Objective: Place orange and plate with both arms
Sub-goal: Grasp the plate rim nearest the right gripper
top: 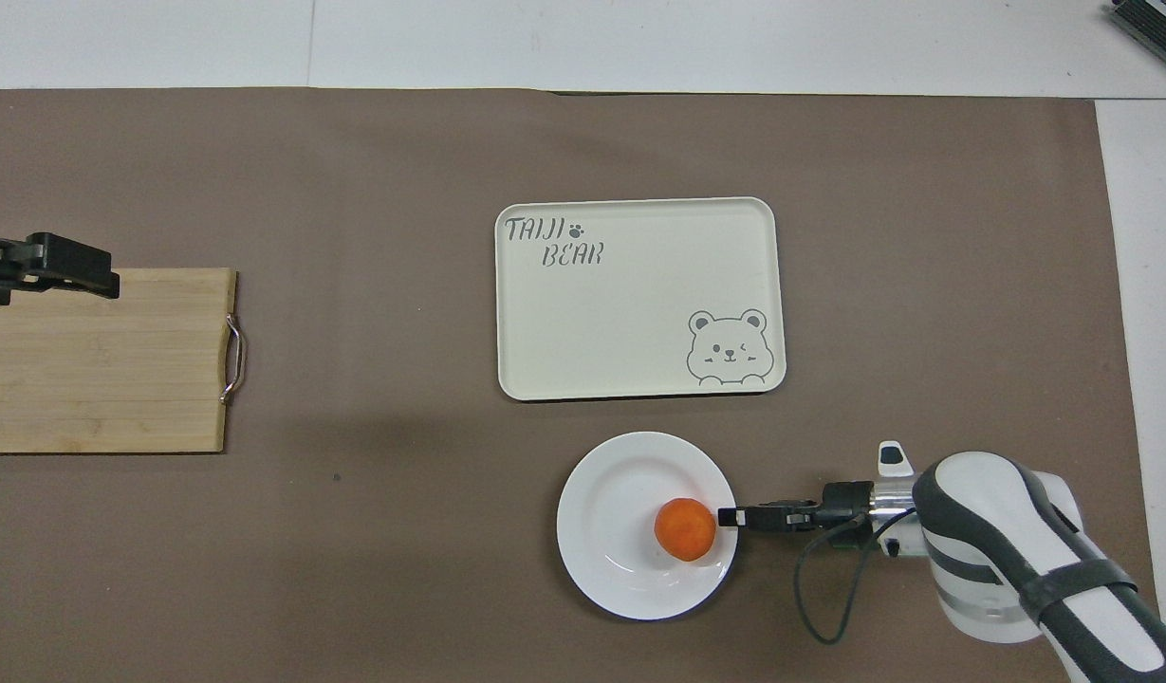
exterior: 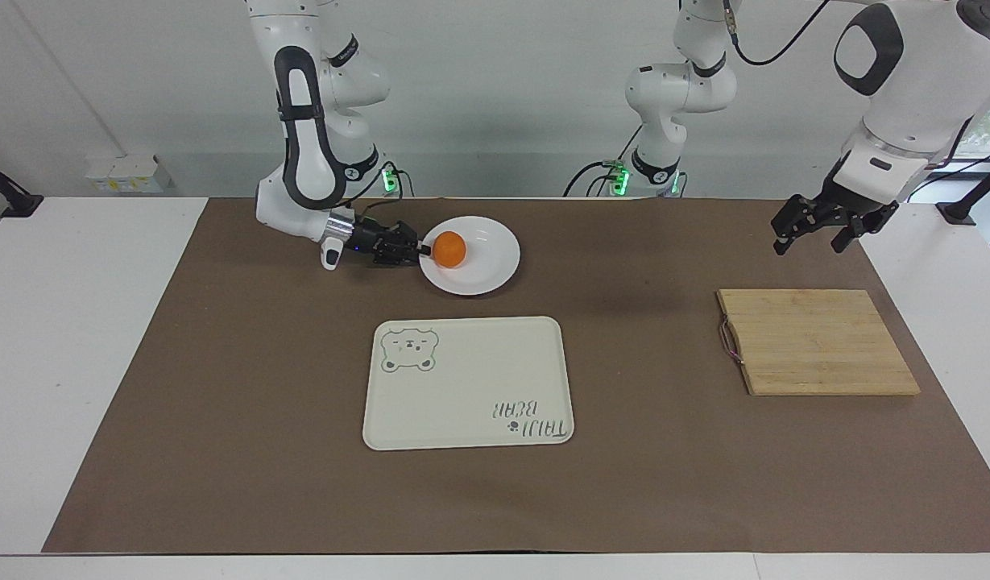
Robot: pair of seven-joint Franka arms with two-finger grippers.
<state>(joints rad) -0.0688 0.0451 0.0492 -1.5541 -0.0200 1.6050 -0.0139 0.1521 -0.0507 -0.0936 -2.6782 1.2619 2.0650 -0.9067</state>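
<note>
You see the orange (exterior: pixel 449 249) sitting on the white plate (exterior: pixel 486 270) in the upper middle of the frame. The right gripper (exterior: pixel 420 253) lies low, its jaws still part open at the plate's rim. The left gripper (exterior: pixel 817 227) hangs at the upper right with jaws apart, above the wooden board (exterior: pixel 817 341).

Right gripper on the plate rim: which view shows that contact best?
The facing view: the right gripper meets the plate side-on at its rim. Overhead shows only its narrow tip at the rim.
</note>
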